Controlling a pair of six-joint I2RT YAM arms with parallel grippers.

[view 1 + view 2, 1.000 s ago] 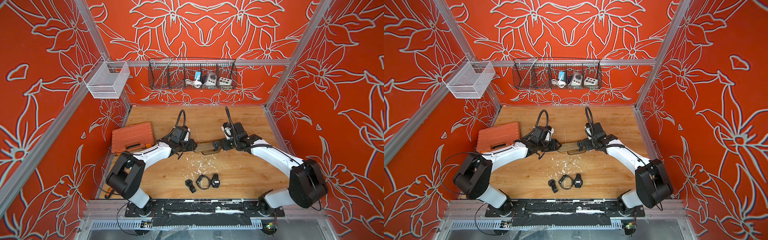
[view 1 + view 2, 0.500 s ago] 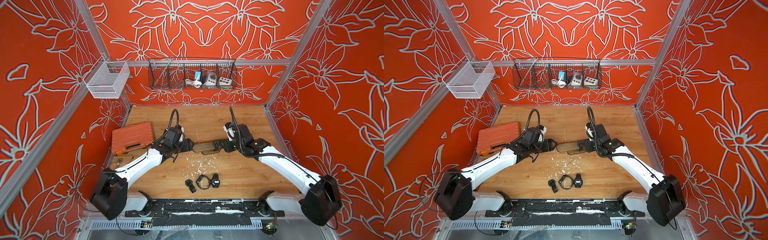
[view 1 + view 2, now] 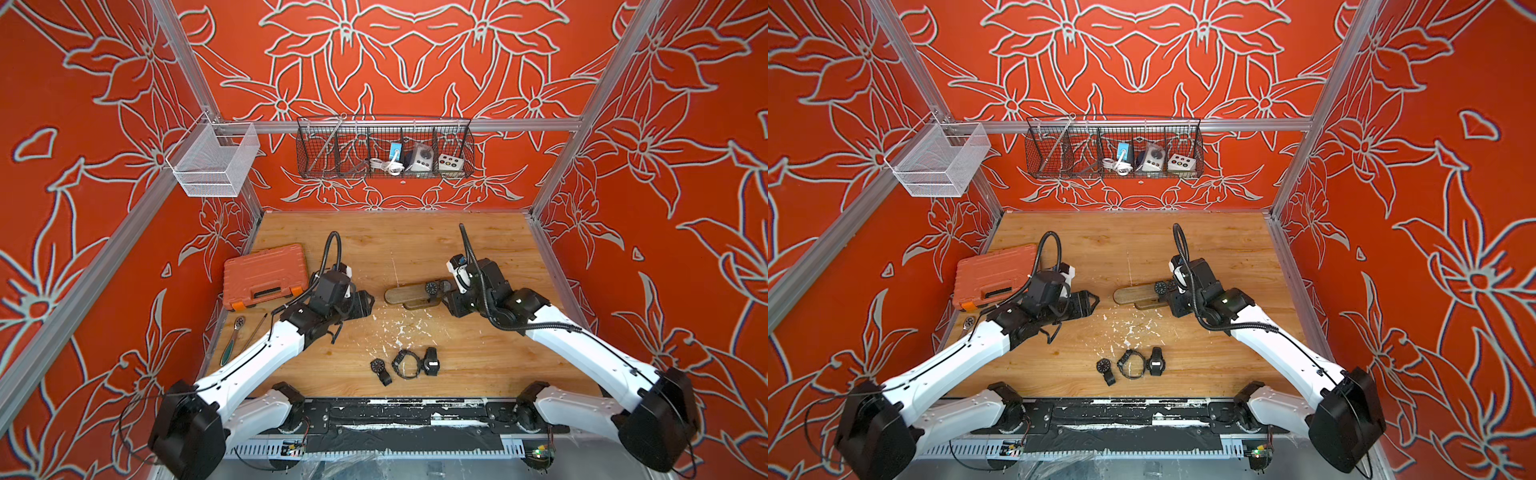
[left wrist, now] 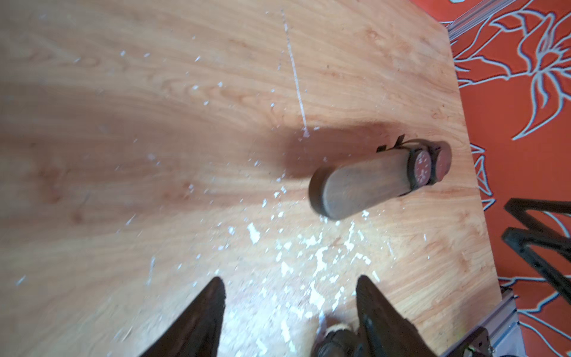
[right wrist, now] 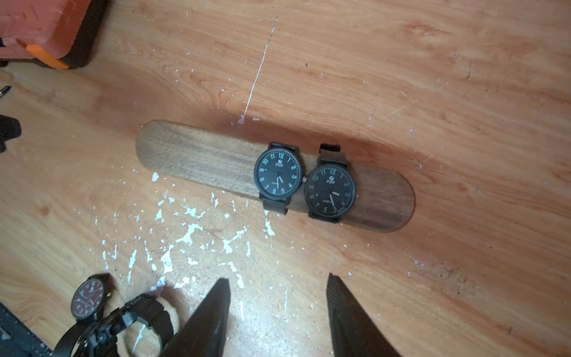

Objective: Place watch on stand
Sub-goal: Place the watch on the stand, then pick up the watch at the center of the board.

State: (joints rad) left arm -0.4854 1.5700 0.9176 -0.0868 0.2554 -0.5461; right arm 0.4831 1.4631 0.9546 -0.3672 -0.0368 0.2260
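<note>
1. the work place is a light wooden table top (image 3: 415,245), closed in by orange walls with white flower outlines (image 3: 395,62).
2. a long narrow brown wooden stand with rounded ends (image 5: 200,157) lies near the middle of the table, between the two arms.
3. a round black watch with black strap (image 5: 279,176) and a second black watch (image 5: 330,192) of the same kind sit around the bar, just beside each other, on the half nearer to the right arm.
4. the left gripper (image 4: 290,279) has its fingers apart with nothing between them; it points toward the bare end of the stand and does not touch it.
5. the right gripper (image 5: 278,278) also has its fingers apart and grips nothing; it is near the stand, not touching.
6. three more dark watches (image 3: 405,365) lie together near the front edge of the table, well apart from the stand.
7. an orange plastic tool case (image 3: 264,274) lies closed at the left side of the table.
</note>
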